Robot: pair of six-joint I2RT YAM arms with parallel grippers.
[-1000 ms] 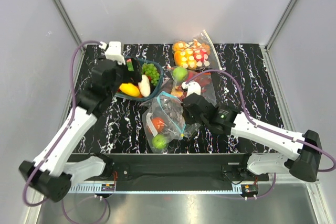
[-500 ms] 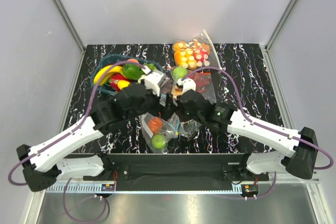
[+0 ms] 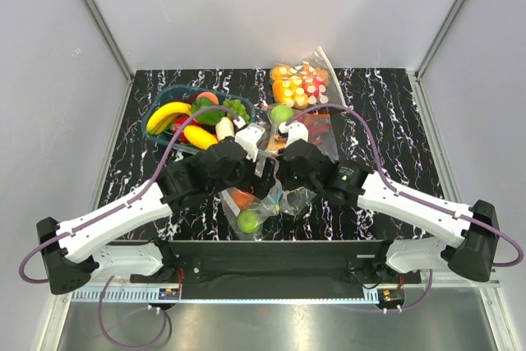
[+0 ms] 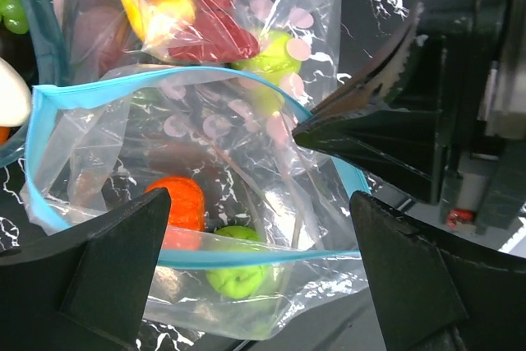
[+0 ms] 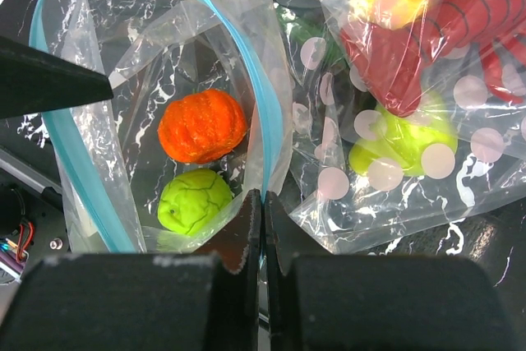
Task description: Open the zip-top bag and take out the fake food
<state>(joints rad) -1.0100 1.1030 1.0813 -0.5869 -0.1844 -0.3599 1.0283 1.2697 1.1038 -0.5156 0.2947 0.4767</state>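
The zip-top bag point(image 3: 256, 203) lies open at the table's front centre, its teal zipper strip point(image 4: 107, 88) spread into a loop. Inside lie an orange fruit point(image 5: 201, 125) and a green round fruit point(image 5: 195, 200), both fake food. My right gripper point(image 5: 263, 195) is shut on the bag's zipper edge at its right side. In the top view that gripper point(image 3: 285, 173) sits over the bag's upper right part. My left gripper point(image 4: 261, 228) hovers open above the bag's mouth, one finger on each side and nothing between them.
A teal basket point(image 3: 149, 127) at the back left holds a banana point(image 3: 168, 114) and other plastic fruit. A larger clear bag with a red toy lobster lies right behind the zip-top bag. A small bag of orange and red-white pieces point(image 3: 300, 84) sits at the back.
My left arm has swung from the basket over to the zip-top bag, staying open. The right gripper has kept its hold on the bag's edge.
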